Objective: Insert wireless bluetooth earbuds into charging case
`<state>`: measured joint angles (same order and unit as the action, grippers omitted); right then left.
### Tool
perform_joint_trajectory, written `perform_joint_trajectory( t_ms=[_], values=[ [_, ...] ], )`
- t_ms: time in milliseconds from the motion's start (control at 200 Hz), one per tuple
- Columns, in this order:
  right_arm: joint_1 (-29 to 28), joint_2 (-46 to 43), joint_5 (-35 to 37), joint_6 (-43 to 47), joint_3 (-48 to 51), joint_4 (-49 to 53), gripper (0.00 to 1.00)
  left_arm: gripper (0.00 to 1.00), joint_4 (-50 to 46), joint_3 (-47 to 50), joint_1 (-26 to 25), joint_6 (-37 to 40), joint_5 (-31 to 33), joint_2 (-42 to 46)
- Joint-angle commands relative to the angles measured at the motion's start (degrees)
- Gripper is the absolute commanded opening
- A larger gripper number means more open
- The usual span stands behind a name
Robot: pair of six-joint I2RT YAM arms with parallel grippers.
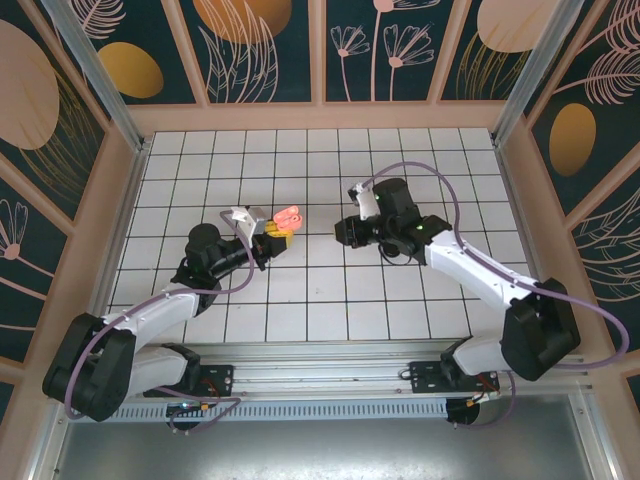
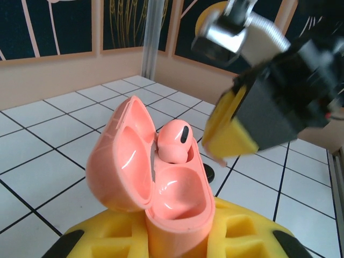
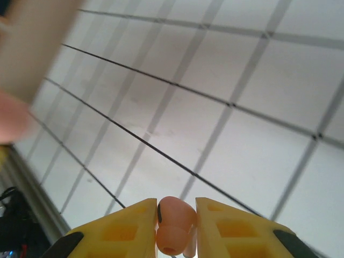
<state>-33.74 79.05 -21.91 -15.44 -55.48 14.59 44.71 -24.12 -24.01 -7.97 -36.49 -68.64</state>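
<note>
The salmon-pink charging case (image 2: 177, 199) stands upright with its lid (image 2: 121, 156) swung open to the left. My left gripper (image 2: 177, 232) is shut on its base, seen from above as the left gripper (image 1: 276, 232) under the case (image 1: 288, 215). One pink earbud (image 2: 174, 141) sits in the far slot; the near slot is empty. My right gripper (image 3: 176, 208) is shut on a second pink earbud (image 3: 174, 223), pinched between its yellow fingers (image 3: 129, 228). That right gripper (image 2: 228, 137) hovers just right of the case and above it, blurred; from above the right gripper (image 1: 345, 232) is a short gap from the case.
A small black disc (image 2: 210, 173) lies on the white grid table (image 1: 300, 300) well beyond the case. Wooden walls (image 1: 320, 118) and metal posts enclose the table. Open tiles lie in front of and behind both grippers.
</note>
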Motion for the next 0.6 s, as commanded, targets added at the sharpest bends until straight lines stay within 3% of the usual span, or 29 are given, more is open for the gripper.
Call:
perform_joint_trajectory(
  t_ms=[0, 596],
  values=[
    [0.51, 3.78, 6.7, -5.75, 2.76, 8.68, 0.23, 0.1, -1.29, -0.84, 0.19, 1.44, 0.85, 1.19],
    [-1.09, 10.93, 11.98, -14.08, 8.29, 14.91, 0.25, 0.09, -2.43, -0.43, 0.19, 2.18, 1.32, 1.96]
  ],
)
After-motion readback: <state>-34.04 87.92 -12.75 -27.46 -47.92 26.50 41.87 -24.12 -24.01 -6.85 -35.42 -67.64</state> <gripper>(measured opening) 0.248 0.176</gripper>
